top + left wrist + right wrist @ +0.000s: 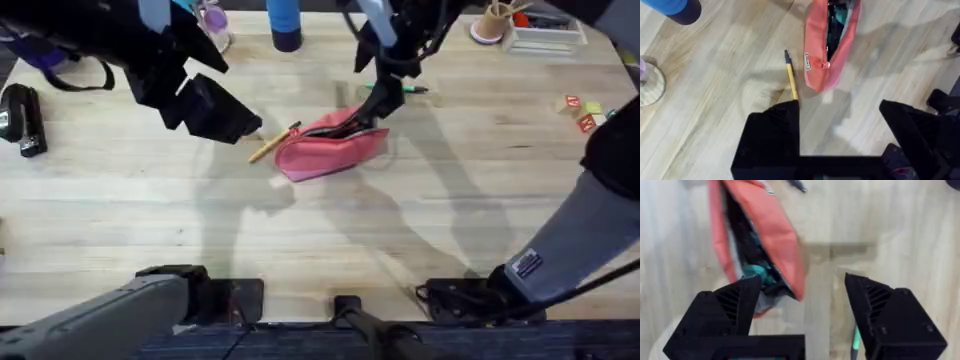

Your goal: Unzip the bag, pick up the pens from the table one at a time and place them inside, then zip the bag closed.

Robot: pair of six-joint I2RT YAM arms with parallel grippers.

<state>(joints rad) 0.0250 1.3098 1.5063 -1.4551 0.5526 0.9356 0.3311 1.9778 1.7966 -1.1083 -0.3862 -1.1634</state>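
Observation:
The coral-pink bag (332, 150) lies mid-table with its zipper open; something teal (758, 272) shows inside it. A yellow-orange pen (272, 143) rests on the table just left of the bag, its black tip pointing away in the left wrist view (791, 80). The green pen (404, 89) lies beyond the bag's right end and also appears by my right finger (855, 339). My left gripper (238, 126) hovers open over the near end of the yellow pen (840, 127). My right gripper (385, 104) hangs open over the bag's right end (802, 305).
A blue bottle (285, 25) and a clear glass (213, 25) stand at the back. A black stapler (22, 118) sits far left. A cup of wooden sticks (490, 20) and small coloured blocks (582, 112) are at the right.

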